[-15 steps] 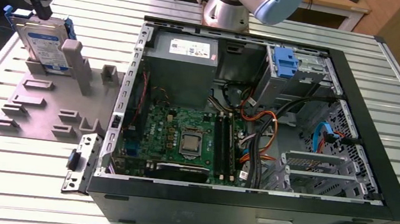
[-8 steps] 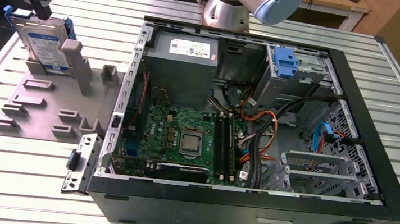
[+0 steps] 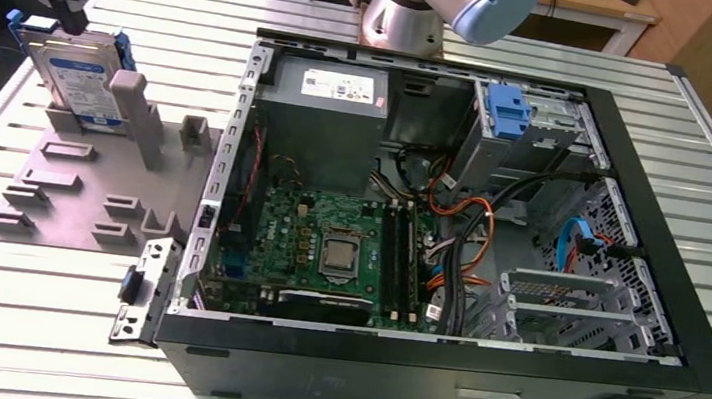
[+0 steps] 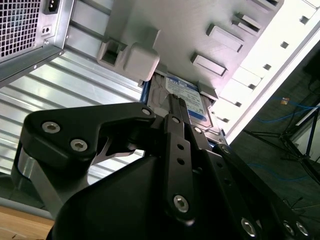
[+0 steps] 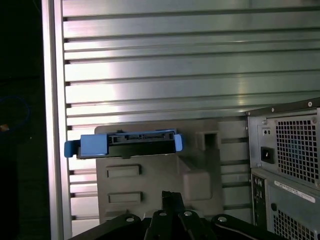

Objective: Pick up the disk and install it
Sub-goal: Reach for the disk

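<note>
The gripper (image 3: 67,21) is hanging at the exterior view's far left, directly over the disk (image 3: 75,77), with its fingers (image 4: 176,130) lying pressed together and nothing pinched between them; in both wrist views they are tapering to a single narrow tip (image 5: 170,196). The disk is standing upright on its edge in a grey slotted holder (image 3: 89,184), just beneath the fingertips (whether they are touching the disk's upper edge cannot be told). Its white-and-blue label is facing outward, and its blue frame is showing along the edges, with end tabs sticking out at both ends in the first wrist view (image 5: 127,142). In the second wrist view the disk (image 4: 187,97) is lying just beyond the fingertips, against the holder (image 4: 165,30). The holder is resting on a ribbed metal table (image 3: 33,324). Well off to the side of the gripper, toward the exterior view's right, an open computer case (image 3: 444,376) is lying on the same table, exposing a green circuit board (image 3: 323,246) and a second blue drive frame (image 3: 507,111) seated in its far bay.
</note>
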You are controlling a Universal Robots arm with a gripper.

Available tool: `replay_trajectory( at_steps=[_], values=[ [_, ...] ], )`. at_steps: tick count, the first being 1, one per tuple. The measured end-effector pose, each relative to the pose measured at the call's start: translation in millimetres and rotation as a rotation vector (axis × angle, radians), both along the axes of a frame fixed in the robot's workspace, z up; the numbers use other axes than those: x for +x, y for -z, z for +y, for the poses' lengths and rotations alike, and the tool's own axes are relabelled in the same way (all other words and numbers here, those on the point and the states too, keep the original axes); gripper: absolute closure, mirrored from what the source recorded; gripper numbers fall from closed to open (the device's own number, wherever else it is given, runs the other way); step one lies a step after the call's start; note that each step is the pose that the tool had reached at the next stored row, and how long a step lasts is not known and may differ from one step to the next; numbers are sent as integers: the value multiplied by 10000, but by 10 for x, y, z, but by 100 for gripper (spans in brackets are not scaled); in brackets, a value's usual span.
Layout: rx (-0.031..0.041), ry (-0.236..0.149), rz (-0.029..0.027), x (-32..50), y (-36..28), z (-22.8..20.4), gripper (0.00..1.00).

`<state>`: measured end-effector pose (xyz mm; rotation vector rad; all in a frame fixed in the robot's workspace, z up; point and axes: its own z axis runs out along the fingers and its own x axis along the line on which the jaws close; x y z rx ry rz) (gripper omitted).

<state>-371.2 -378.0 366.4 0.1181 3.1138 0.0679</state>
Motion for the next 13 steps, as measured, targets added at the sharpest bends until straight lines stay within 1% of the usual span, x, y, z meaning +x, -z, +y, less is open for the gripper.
replay_trajectory(
  at_steps=[11,13],
  values=[
    [0,0,0,-81,1,0,89],
    [1,-1,0,-85,1,0,89]
  ],
)
